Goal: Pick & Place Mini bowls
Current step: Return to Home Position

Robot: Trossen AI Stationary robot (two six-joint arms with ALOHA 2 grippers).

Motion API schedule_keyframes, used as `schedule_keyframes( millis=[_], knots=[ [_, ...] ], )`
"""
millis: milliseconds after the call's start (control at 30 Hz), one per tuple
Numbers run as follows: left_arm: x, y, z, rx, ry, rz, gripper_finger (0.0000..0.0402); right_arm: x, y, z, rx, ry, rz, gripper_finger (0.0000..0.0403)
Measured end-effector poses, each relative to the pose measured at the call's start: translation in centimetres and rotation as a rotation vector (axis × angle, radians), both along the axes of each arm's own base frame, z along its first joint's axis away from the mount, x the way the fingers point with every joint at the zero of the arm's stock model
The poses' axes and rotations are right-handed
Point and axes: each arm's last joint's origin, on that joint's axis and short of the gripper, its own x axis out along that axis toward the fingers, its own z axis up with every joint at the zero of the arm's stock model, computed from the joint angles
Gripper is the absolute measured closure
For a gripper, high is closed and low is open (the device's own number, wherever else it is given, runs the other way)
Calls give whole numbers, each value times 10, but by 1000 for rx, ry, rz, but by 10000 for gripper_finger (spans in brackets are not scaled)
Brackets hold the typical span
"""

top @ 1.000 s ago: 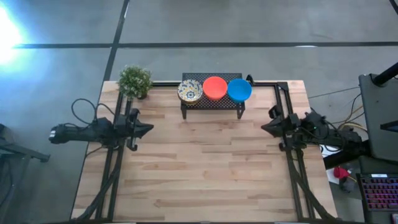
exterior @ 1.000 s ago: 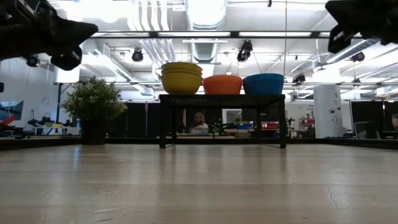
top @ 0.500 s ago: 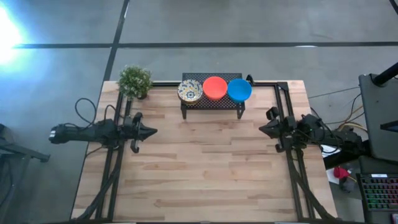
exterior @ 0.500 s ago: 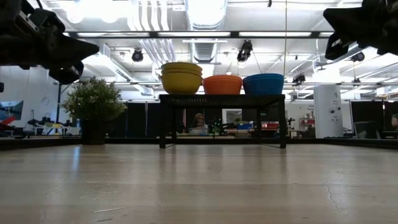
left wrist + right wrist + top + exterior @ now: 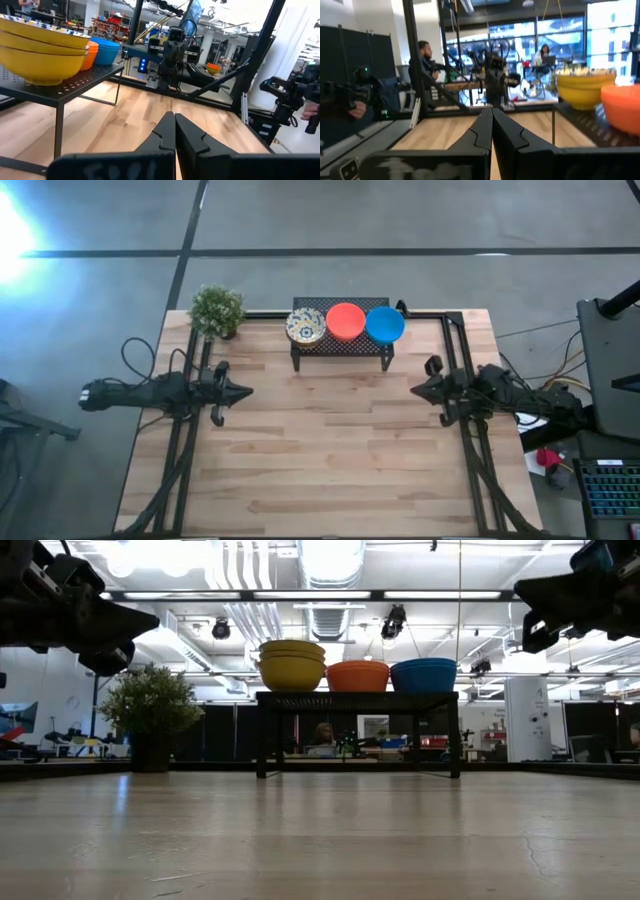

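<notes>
Bowls are all up on the rack (image 5: pixel 340 348) at the back edge of the table (image 5: pixel 330 460).

Left to right:
- The left gripper (image 5: pixel 243 391) hangs over the table's left edge, fingers pressed together on nothing.
- A plant (image 5: pixel 216 310) sits at the back left corner.
- On the rack, the patterned bowls (image 5: pixel 306 328) are at the left end, the orange bowls (image 5: pixel 345 321) in the middle and the blue bowls (image 5: pixel 384 324) at the right end. Neighbouring piles look like they're touching.
- The right gripper (image 5: pixel 414 390) is over the right edge, also pinched closed and empty.

My guess is these are hard and rigid, fairly light, and slick with glaze, so they'd chip if knocked off that rack. Since they're nested, there's barely any side wall to squeeze. I'd take just the top one by its rim, one finger inside and one outside, and lift straight up so the one below doesn't come along.

On views, from above each pile reads as a single bowl. The level view shows the layered rims, and also that the patterned ones are plain yellow outside. Only the top view really shows the pattern. The closed fingers are clearest from the wrist cameras; from above they're just a dark point.
</notes>
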Motion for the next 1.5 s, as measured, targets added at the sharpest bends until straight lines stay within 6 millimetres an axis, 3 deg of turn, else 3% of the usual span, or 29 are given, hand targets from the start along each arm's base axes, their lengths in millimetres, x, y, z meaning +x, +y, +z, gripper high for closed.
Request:
schedule_keyframes(
  millis=[367,1500],
  knots=[
    [0,0,-1,48,12,-5,401,2,0,-13,63,140,-4,394],
    [0,-2,-2,18,18,-72,401,2,0,-14,59,146,-4,394]
  ],
)
